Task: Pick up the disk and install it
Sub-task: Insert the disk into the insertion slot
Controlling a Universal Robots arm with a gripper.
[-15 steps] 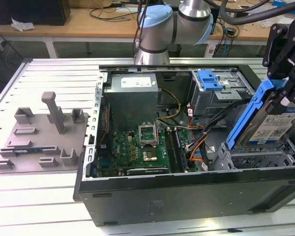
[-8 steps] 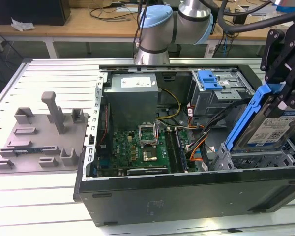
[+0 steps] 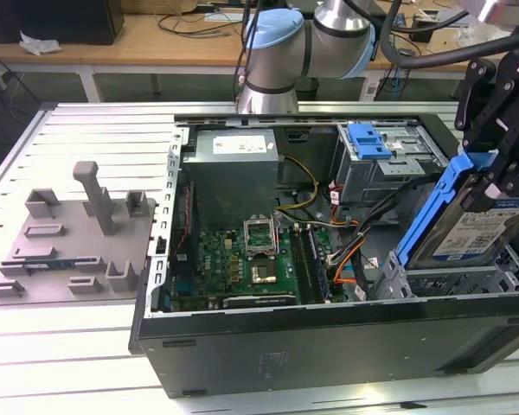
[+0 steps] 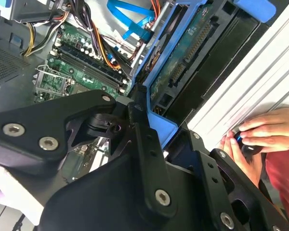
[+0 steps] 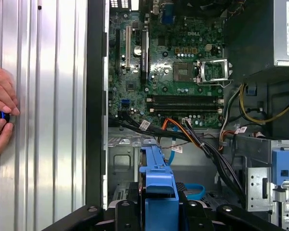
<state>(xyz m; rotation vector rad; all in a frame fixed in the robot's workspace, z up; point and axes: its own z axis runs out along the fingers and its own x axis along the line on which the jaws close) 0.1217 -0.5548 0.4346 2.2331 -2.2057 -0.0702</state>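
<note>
The gripper (image 3: 495, 183) is clamped on the disk (image 3: 467, 226) by its blue frame, holding it tilted just over the bay (image 3: 450, 281) at the case's (image 3: 329, 346) three o'clock side in the exterior view; a hand (image 5: 0, 115) rests on the table (image 5: 48, 154) outside.

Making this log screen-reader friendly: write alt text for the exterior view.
The gripper holds the disk, blue-framed and tilted steeply, over the drive bay at the exterior view's right end of an open computer case. The motherboard lies exposed inside, and a grey fixture plate sits at the exterior view's left.
</note>
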